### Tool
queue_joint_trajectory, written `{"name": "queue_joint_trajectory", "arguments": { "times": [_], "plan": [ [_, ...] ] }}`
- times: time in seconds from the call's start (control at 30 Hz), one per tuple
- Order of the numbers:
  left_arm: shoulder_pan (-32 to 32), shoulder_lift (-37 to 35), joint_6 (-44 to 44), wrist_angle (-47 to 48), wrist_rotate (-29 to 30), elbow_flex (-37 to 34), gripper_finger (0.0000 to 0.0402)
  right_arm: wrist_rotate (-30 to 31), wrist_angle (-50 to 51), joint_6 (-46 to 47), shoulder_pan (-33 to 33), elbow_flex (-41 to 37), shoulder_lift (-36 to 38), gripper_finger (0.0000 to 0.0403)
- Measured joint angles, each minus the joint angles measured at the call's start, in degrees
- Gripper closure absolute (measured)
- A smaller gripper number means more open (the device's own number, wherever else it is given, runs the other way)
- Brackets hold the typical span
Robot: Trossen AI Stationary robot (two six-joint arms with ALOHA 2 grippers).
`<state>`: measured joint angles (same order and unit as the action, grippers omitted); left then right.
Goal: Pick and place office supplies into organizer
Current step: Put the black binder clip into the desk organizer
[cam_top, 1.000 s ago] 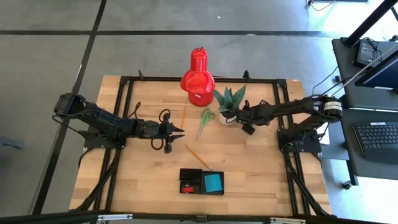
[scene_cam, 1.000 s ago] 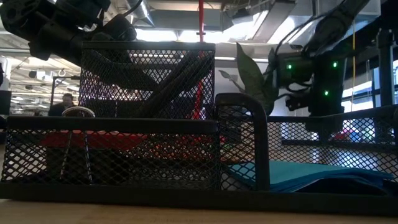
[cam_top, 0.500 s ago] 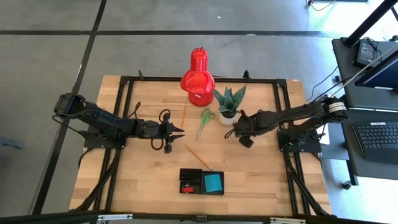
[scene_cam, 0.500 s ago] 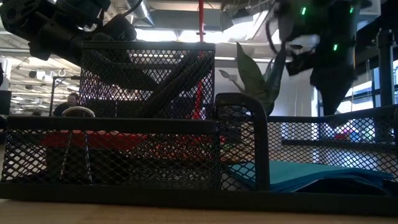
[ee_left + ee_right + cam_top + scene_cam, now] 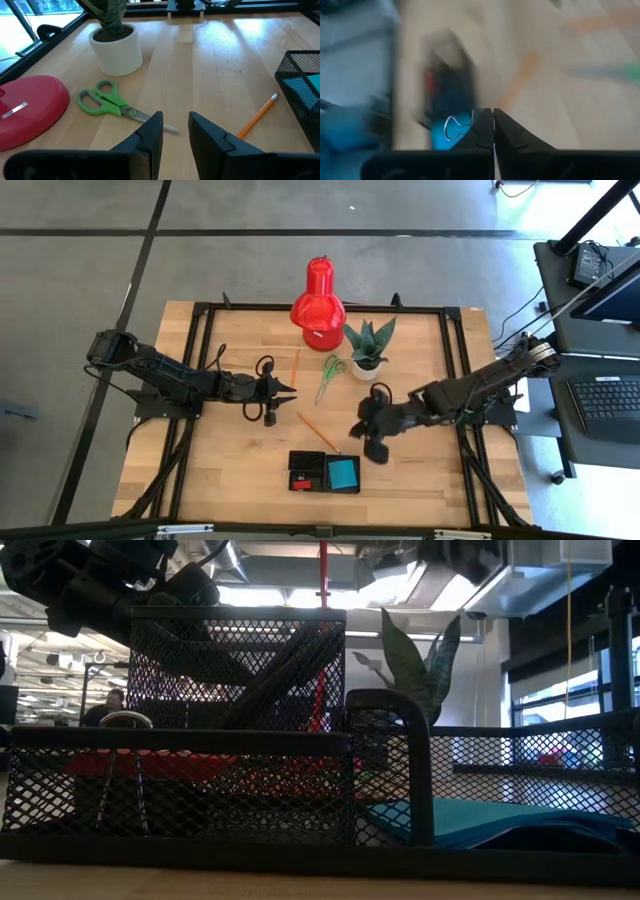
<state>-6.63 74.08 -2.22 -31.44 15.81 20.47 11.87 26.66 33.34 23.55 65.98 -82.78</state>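
Observation:
The black mesh organizer [image 5: 325, 472] sits near the table's near edge, with a blue note pad [image 5: 342, 473] in its right compartment and a small red piece [image 5: 298, 476] in its left. My right gripper [image 5: 368, 435] hovers just to its far right, shut on a small clip whose wire loop [image 5: 451, 127] shows. My left gripper [image 5: 175, 131] is open and waits left of the green-handled scissors [image 5: 330, 375]. One orange pencil [image 5: 318, 432] lies flat between the scissors and the organizer. Another pencil [image 5: 296, 365] lies near the lamp. My right gripper pinches a small clip between its two fingertips [image 5: 482, 131]. The clip's silver wire loop [image 5: 451, 127] sticks out beside one finger, while the fingers hide its body. The picture is blurred. The clip is carried clear of the table.
A big red lamp [image 5: 318, 300] and a white-potted plant [image 5: 368, 350] stand at the table's far middle. Bare wood lies right of the organizer and along the near edge. In the low view the organizer's mesh [image 5: 240, 720] fills the foreground.
My right arm has swung from beside the plant toward the table's near edge and left, ending close to the organizer's far right corner. In the low view it has risen almost out of the picture. The left arm and all the loose items have stayed put.

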Motion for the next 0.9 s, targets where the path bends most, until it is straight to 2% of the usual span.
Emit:
{"name": "queue_joint_trajectory", "arguments": {
  "times": [0.1,0.47,0.67,0.9],
  "plan": [
    [0.0,0.0,0.0,0.0,0.0,0.0,0.0315,0.0,-9.2,-3.7,1.9,0.0,-1.6,0.0402],
    [0.0,0.0,0.0,0.0,0.0,0.0,0.0315,0.0,-28.3,-6.9,6.4,0.0,-15.1,0.0402],
    [0.0,0.0,0.0,0.0,0.0,0.0,0.0315,-0.9,-36.6,-8.0,8.6,0.0,-20.9,0.0402],
    [0.0,0.0,0.0,0.1,0.0,0.0,0.0315,-0.8,-44.5,-10.7,8.0,0.0,-28.3,0.0402]
  ]
}}
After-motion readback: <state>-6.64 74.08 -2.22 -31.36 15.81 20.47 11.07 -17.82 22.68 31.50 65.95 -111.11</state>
